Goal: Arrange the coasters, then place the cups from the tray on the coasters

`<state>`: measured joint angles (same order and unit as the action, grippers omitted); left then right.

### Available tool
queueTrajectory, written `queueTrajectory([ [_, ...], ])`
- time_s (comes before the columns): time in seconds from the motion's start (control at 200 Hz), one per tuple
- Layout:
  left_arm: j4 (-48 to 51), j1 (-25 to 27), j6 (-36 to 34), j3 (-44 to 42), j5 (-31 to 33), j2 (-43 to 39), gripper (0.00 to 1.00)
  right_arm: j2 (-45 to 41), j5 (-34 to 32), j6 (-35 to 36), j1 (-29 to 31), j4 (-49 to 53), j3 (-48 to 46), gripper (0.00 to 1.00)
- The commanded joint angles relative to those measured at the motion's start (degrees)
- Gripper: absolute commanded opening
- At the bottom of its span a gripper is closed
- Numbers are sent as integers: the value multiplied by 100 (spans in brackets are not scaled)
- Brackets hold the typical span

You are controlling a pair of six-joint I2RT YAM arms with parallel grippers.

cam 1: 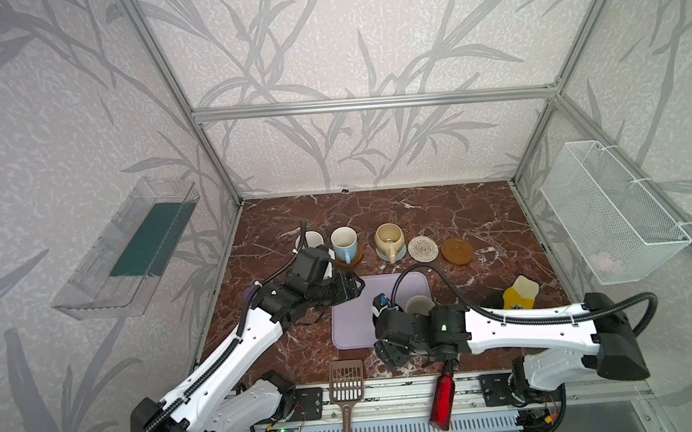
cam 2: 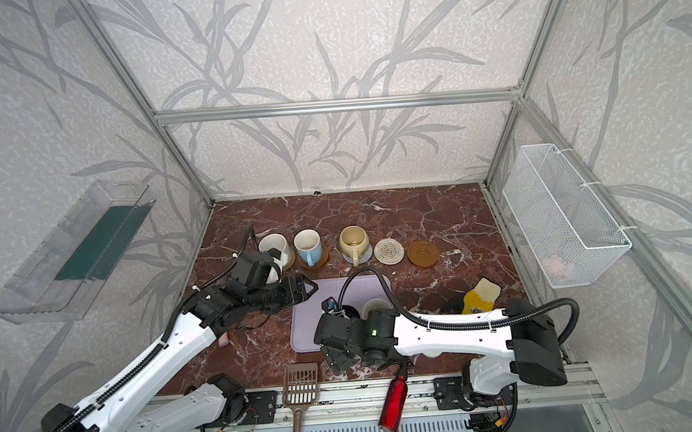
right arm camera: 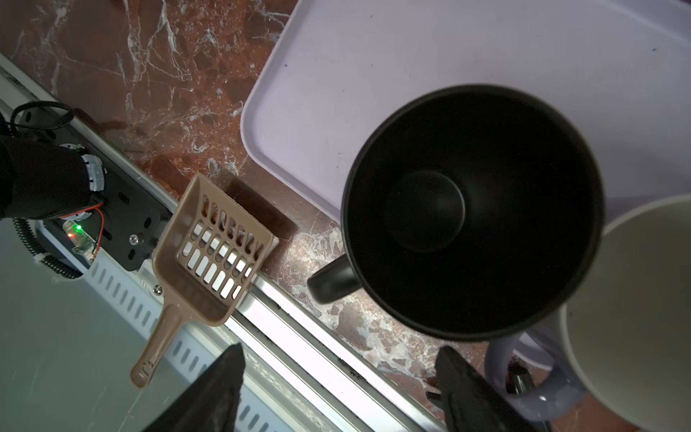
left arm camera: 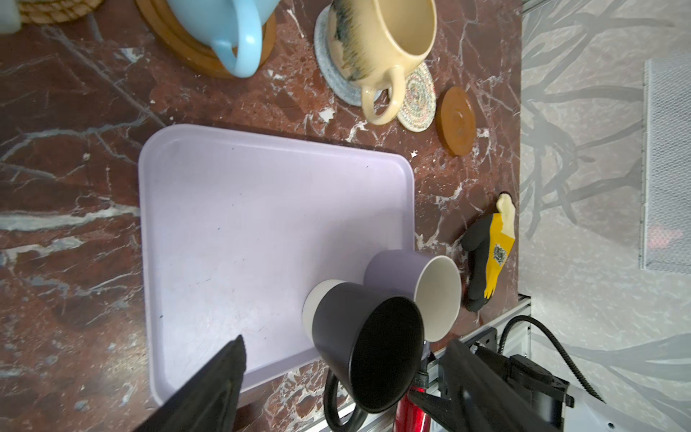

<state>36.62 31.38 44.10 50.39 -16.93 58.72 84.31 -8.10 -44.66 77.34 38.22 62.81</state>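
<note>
Right wrist: black cup (right arm camera: 471,213) beyond tool (right arm camera: 340,351)

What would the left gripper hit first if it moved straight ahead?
Probably the black mug on the purple tray: it stands ahead of the open left gripper, in line with its fingers, though depth is unclear.

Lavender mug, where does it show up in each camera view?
Both top views: lavender mug lower middle, just beyond the right arm.
Left wrist view: beside the black mug, on a corner of the lavender tray.
Right wrist view: beside the black mug, partly cropped.
Shared landmark: the lavender tray.
</note>
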Motion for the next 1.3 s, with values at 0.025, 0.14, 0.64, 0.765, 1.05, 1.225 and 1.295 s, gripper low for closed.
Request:
queueTrajectory([
  [0.025,367,-77,-192,-68,203,-168,85,235,-267,-87,52,359,350,81],
  [0.14,490,-86,-148,-107,296,-359,86,373,-363,-162,18,520,405,81],
  [0.64,-99,-129,420,-938,507,-849,86,905,-354,310,-374,229,706,69],
  [0.765,-520,-127,722,-1336,215,-939,85,1110,-323,423,-474,334,867,63],
  [1.05,-1038,-136,1136,-1868,70,-1192,82,1315,-470,599,-659,86,886,54],
  [1.225,-1377,-138,1355,-2128,-29,-1370,82,1518,-525,641,-750,-89,867,45],
  [1.295,-1465,-140,1407,-2197,-100,-1359,82,1615,-570,677,-764,-98,887,44],
])
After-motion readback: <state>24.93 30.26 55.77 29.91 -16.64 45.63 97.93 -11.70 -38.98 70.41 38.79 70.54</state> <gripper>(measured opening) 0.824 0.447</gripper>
